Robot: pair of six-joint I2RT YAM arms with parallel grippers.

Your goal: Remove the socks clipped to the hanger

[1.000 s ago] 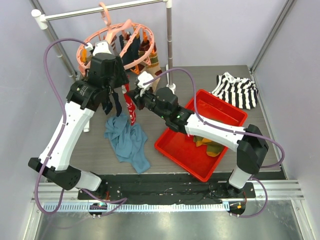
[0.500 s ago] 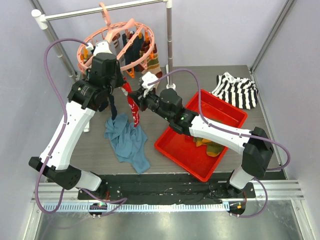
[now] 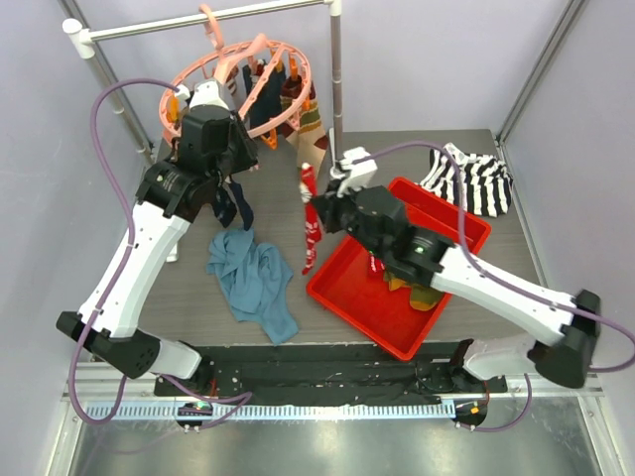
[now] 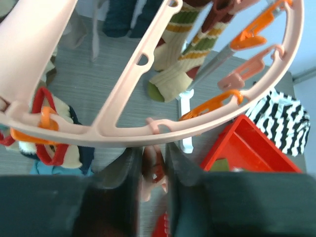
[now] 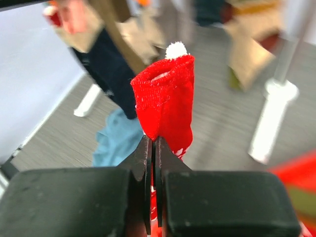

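The right end effector [image 5: 154,144] is pressed together on the cuff of 1 red sock [image 3: 310,223]. That sock hangs free below it, clear of the hanger [image 3: 238,74], over the counter [image 3: 189,297] between the blue cloth [image 3: 253,278] and the red tray [image 3: 342,288]. The step in hand looks like the carry-off: 1 sock is unclipped and on its way to the tray, where a few socks [image 3: 407,283] already lie.

The left end effector [image 4: 153,159] is up under the hanger's ring, its 2 fingers [image 4: 129,165] set narrowly either side of a pink clip [image 4: 153,173]. Whether they squeeze that clip or only flank it cannot be told. Several more socks [image 3: 298,109] hang clipped on the far side of the ring, so the task seems well short of done.

Next, the right arm would need to swing over the tray's open floor and part its fingers so the sock drops inside, not across the rim. The left arm likely has to hold the ring from swinging.
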